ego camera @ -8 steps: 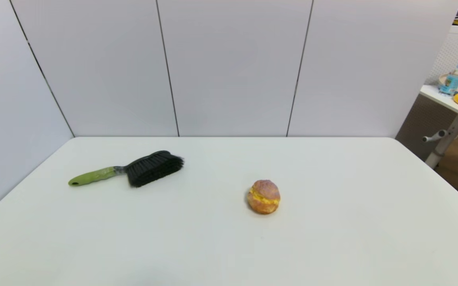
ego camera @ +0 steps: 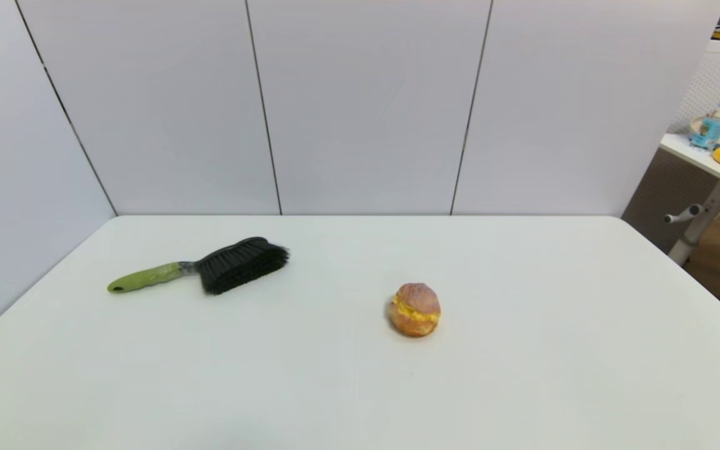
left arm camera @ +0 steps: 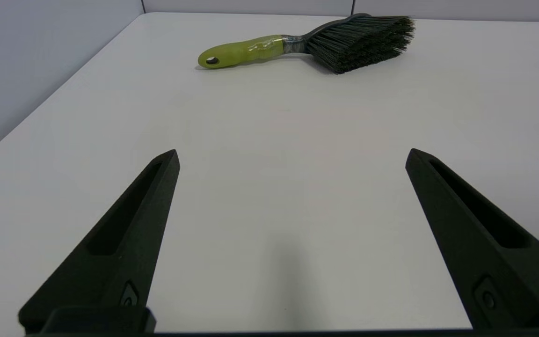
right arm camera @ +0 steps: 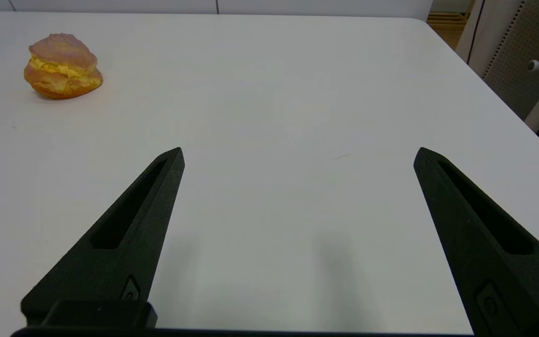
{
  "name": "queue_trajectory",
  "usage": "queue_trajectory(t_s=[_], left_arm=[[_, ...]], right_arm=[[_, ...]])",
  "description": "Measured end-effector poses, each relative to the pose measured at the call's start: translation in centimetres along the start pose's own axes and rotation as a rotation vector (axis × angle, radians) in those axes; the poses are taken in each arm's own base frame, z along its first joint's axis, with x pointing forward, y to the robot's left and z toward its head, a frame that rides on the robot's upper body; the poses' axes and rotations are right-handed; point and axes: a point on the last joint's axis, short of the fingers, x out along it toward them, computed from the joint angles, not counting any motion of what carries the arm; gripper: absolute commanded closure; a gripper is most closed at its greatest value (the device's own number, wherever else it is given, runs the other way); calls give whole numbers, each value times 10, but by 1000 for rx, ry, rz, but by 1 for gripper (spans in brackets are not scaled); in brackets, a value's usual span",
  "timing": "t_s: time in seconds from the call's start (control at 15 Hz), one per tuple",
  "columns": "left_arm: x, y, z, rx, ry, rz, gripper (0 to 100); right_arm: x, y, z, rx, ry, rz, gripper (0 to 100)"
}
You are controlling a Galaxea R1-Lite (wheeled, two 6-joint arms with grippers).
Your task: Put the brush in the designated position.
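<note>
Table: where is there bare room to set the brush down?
Bare patches: between brush and bun; the right side from the bun to the table edge; the near strip before both open grippers, left and right. Nowhere crowded.

Brush (ego camera: 210, 270) left of bun (ego camera: 414, 309) (well apart)

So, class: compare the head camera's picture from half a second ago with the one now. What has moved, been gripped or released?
Nothing visibly changed. The brush and the bun lie where they were on the table, untouched.
</note>
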Motion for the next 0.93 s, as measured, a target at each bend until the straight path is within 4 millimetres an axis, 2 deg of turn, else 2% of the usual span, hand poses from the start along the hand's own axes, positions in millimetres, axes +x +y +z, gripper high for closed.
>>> queue_trajectory(t_s=[0.93], left_arm=[[0, 0, 0, 0, 0, 0, 0]], right_arm=[[0, 0, 0, 0, 0, 0, 0]])
